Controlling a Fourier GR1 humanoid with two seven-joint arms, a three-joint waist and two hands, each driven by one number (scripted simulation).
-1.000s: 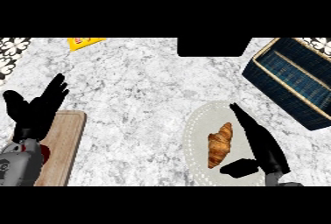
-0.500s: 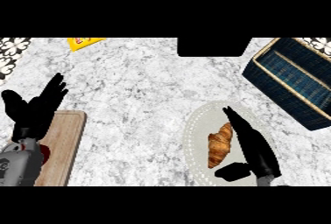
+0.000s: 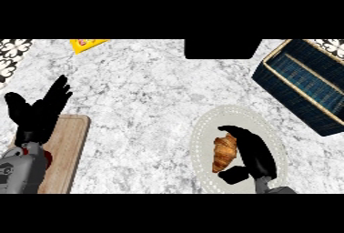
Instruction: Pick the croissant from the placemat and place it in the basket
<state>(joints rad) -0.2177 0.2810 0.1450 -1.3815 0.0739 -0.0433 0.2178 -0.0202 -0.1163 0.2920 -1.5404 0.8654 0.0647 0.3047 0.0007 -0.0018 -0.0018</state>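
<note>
At lower right, the right hand (image 3: 254, 154), fingers curling, closes beside the croissant (image 3: 224, 151), whose long axis runs near-vertical just left of it.

Golden croissant (image 3: 224, 152) lies lengthwise on pale round placemat (image 3: 208, 132), w/ dark blue basket (image 3: 302, 82) well apart.

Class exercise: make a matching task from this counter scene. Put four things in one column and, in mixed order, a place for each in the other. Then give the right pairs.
Things:
1. croissant
2. basket
3. cutting board
4. yellow packet

Places:
A. far right of the counter
B. far edge, toward the left
C. on the pale placemat, beside the right hand
D. near left, under the left hand

Pairs: 1-C, 2-A, 3-D, 4-B
</note>
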